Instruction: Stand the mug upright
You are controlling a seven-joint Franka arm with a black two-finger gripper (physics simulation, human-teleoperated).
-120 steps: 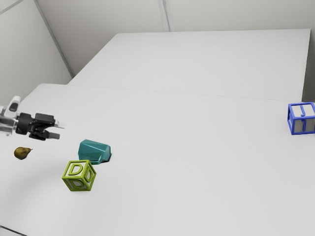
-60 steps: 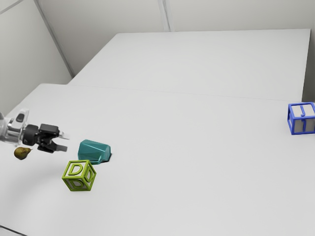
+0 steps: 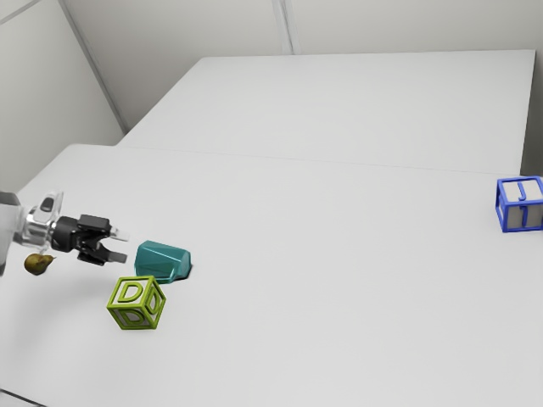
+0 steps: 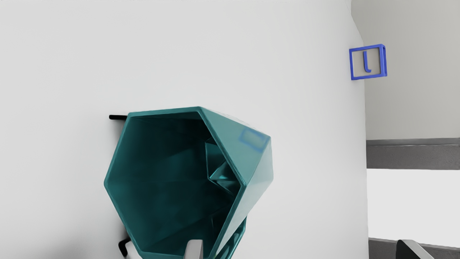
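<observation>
Black gripper (image 3: pixel 125 248) has moved nearer the tipped-over teal mug (image 3: pixel 161 259).

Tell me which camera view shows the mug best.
The wrist view: the mug appears large there, its open mouth facing the camera and its inside visible. The exterior view shows it smaller, from the side, lying tipped over near the green letter block.

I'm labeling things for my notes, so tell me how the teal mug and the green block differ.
The mug lies on its side, while the green block sits flat on one face. The mug is hollow, its open mouth toward the gripper; the green block is a cube with raised edges. The green block carries the letter D, whereas the mug has plain facets. Both rest on the white table.
</observation>
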